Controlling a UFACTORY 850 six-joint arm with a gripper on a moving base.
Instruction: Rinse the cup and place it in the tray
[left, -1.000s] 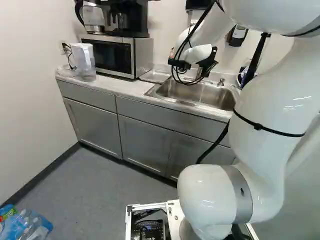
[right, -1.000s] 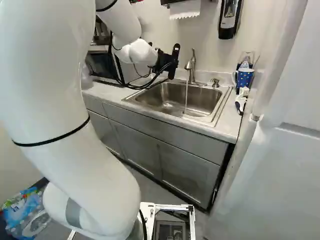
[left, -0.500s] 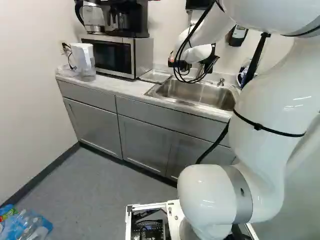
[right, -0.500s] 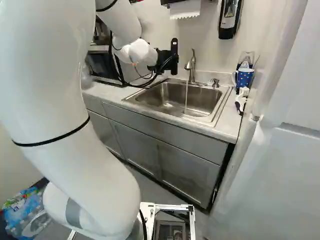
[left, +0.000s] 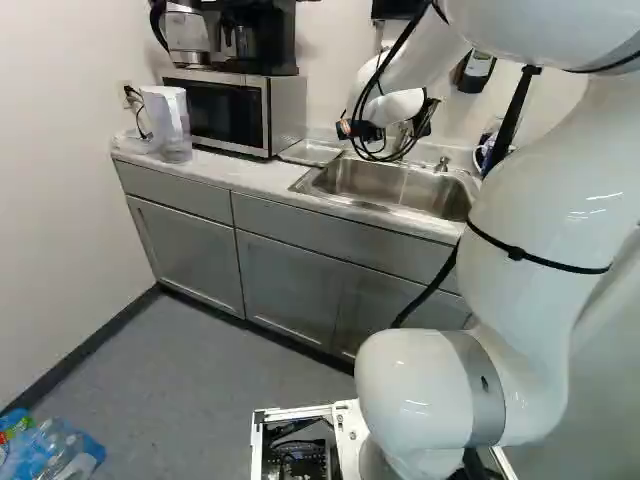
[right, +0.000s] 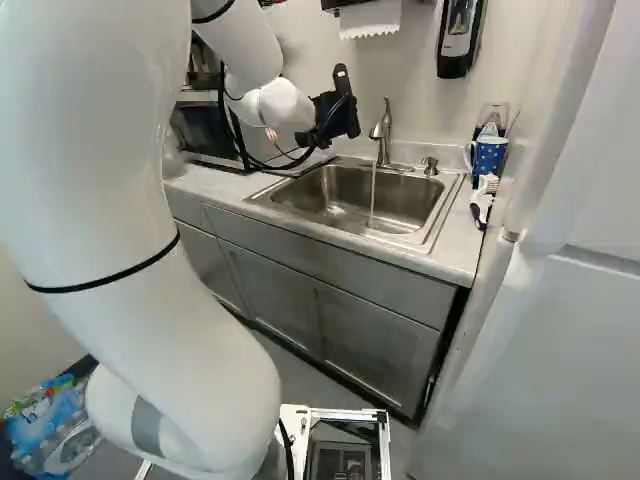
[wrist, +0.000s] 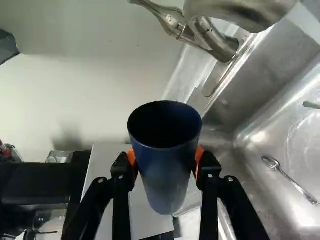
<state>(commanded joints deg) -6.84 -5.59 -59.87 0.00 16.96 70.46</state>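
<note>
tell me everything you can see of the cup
The cup is dark blue, smooth and slightly glossy, of plastic or metal by its look, round and tapering from a wide rim to a narrower base, with no handle in sight. Its open mouth faces the wrist camera; the inside is too dark to tell whether it holds water. The gripper clamps it, orange pads pressing both sides; nothing else visibly touches it. Neither base view shows it clearly.

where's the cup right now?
Wrist view: the dark blue cup is clamped between both fingers of the gripper. In the right base view, the gripper is left of the faucet.
</note>
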